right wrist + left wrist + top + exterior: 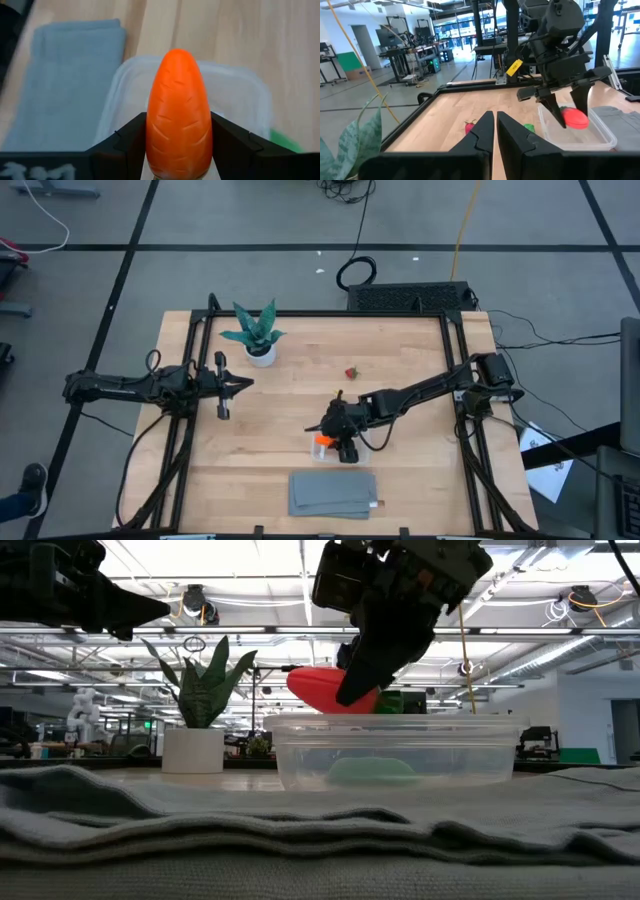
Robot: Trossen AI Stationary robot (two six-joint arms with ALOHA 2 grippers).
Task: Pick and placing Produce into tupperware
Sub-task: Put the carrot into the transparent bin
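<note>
**Carrot held above the tub**

The right gripper (330, 442) hangs over the small clear rectangular plastic tub (395, 752) near the middle of the pale wooden table (420, 370), its two dark fingers (127, 142) clamped on either side of the orange toy carrot (178, 112). In the low view the carrot (325, 688) sits clear above the tub's rim, tilted with its rounded end outward. A green elongated pod (372, 771) lies on the table just past the tub's far side. The small red berry (351, 372) rests on the bare table, well apart from the tub toward the far edge; the left wrist view shows it (469, 127) beyond that arm's own fingers. A flat grey folded cloth (333, 493) lies just beside the tub at the table's near edge. The left gripper (224, 385) waits at the left side of the table, near the teal-leaved plant in a white pot (256, 335), its fingers (482, 132) nearly together with only a thin gap between them and nothing held
</note>
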